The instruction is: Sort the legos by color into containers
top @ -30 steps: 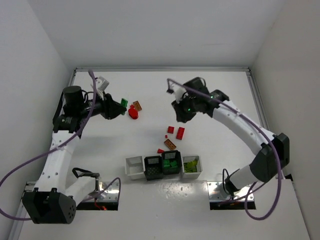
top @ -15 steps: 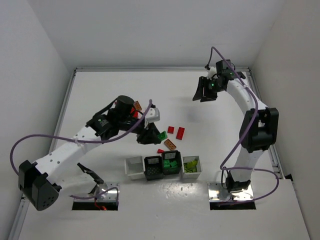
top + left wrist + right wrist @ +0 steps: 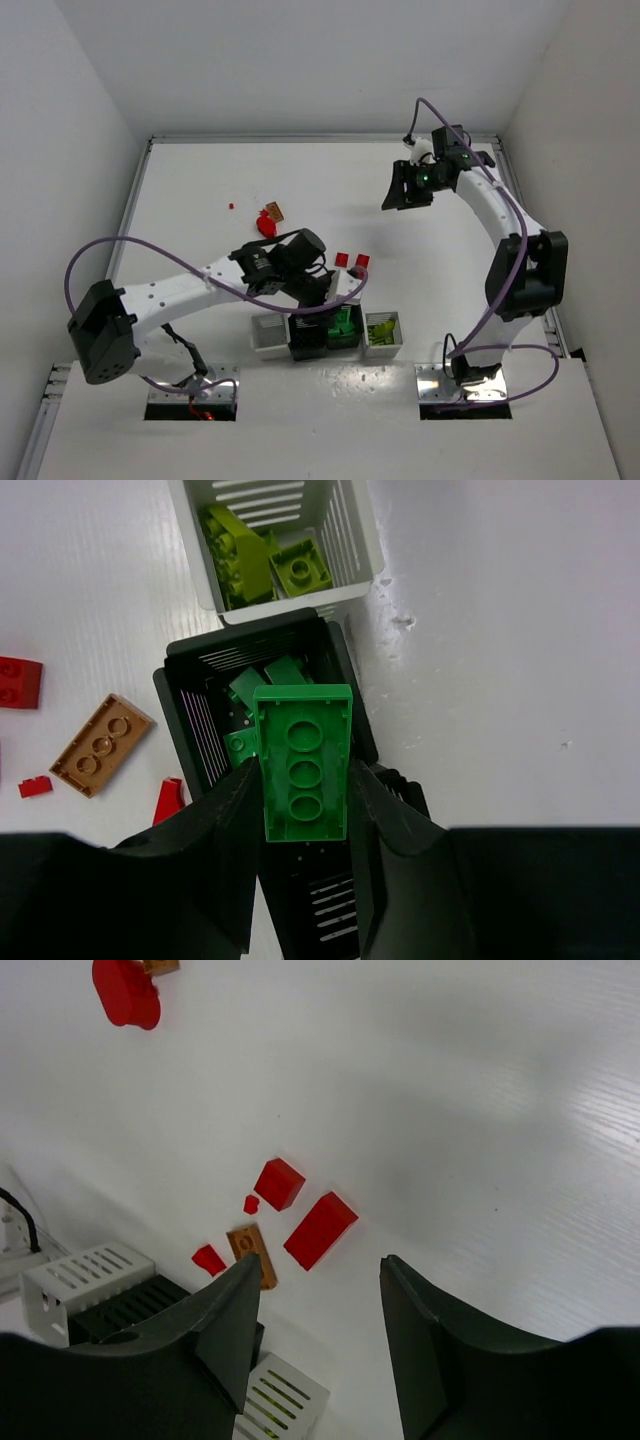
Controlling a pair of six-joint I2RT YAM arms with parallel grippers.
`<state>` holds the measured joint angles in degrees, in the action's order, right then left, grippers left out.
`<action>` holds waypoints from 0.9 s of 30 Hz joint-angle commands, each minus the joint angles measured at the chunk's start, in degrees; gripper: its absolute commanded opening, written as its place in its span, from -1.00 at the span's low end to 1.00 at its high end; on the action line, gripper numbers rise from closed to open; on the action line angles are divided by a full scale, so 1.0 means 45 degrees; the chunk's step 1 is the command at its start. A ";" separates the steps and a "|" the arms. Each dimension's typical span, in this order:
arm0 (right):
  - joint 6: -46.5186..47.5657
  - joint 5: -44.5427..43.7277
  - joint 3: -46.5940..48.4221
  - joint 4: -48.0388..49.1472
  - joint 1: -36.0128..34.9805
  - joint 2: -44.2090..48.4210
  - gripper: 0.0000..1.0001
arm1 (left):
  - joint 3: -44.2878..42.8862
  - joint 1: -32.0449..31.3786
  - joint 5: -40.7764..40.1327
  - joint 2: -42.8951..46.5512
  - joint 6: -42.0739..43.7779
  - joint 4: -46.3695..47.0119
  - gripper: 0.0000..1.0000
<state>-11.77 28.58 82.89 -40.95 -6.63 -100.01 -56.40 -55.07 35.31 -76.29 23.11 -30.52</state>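
Observation:
My left gripper [image 3: 303,770] is shut on a dark green lego [image 3: 303,758], held lengthwise just above the black container [image 3: 188,695] that holds other green legos. Beyond it is the white container [image 3: 362,542] with yellow-green legos [image 3: 300,572]. From above, the left gripper [image 3: 322,290] hangs over the row of containers [image 3: 268,338]. My right gripper [image 3: 405,190] is open and empty, raised over the far right of the table. Ahead of the right gripper [image 3: 322,1272] lie two red legos [image 3: 320,1230] and an orange-brown lego [image 3: 252,1250].
Loose on the table are red legos [image 3: 352,260] behind the containers, a red rounded piece [image 3: 266,225] with an orange-brown brick [image 3: 274,211] further back, and a tiny red stud [image 3: 231,206]. An orange-brown brick [image 3: 100,742] and red pieces [image 3: 168,800] lie behind the black bin.
My left arm has swung from the back left to the containers, carrying the green lego. My right arm has drawn back from the table's middle to the far right.

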 commanded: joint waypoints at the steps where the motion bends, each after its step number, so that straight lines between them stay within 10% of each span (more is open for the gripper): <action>1: 0.1030 0.0289 -0.0255 -0.0041 -0.0030 0.0933 0.04 | -0.0572 -0.0243 -0.0015 -0.0486 0.0683 0.0123 -0.25; 15: 0.3608 0.1146 -0.0725 -0.1716 -0.0147 0.1774 0.07 | -0.1138 0.0165 -0.0132 -0.0646 -0.0599 0.1467 0.34; 27: 0.6112 -0.0860 -0.0432 -0.3029 -0.4264 0.1911 -0.07 | -0.1840 0.8562 -0.0676 0.1153 -0.7225 0.3503 0.63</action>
<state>13.02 28.10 79.85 -53.30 -21.28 -93.38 -62.89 -20.67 33.65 -71.92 -1.28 -14.96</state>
